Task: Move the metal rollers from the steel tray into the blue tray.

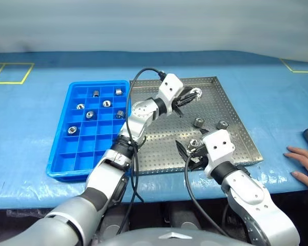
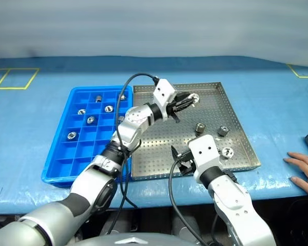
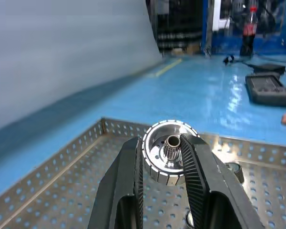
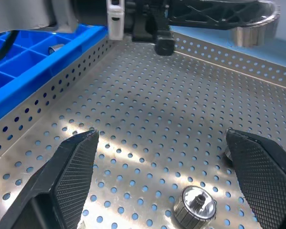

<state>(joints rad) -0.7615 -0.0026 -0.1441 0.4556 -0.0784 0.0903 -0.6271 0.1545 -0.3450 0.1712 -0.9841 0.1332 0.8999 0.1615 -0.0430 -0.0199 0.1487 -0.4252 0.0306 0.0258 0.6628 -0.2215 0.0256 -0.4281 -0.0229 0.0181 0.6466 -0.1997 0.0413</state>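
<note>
Left eye view: left gripper (image 1: 189, 98) at upper centre of frame, lifted above the steel tray (image 1: 236, 128), pinching a metal roller (image 1: 196, 94). Blue tray (image 1: 61, 154) at left touches the steel tray's left rim and has seven rollers in its upper compartments, e.g. one (image 1: 72, 130) at its left side. Two loose rollers (image 1: 198, 122) (image 1: 222, 124) lie on the steel tray right of centre, another (image 1: 193, 143) just beside the right gripper (image 1: 187, 154). A person's hand (image 1: 305, 163) rests on the blue table (image 1: 36, 102) at the right edge.

Left wrist view adds detail: the held piece is a flanged, ribbed roller (image 3: 169, 150) with a splined hub, fingers (image 3: 198, 167) clamped on it.

Right wrist view: right fingers (image 4: 74, 167) spread wide, hovering over the perforated floor, a knurled roller (image 4: 194, 205) between them.
</note>
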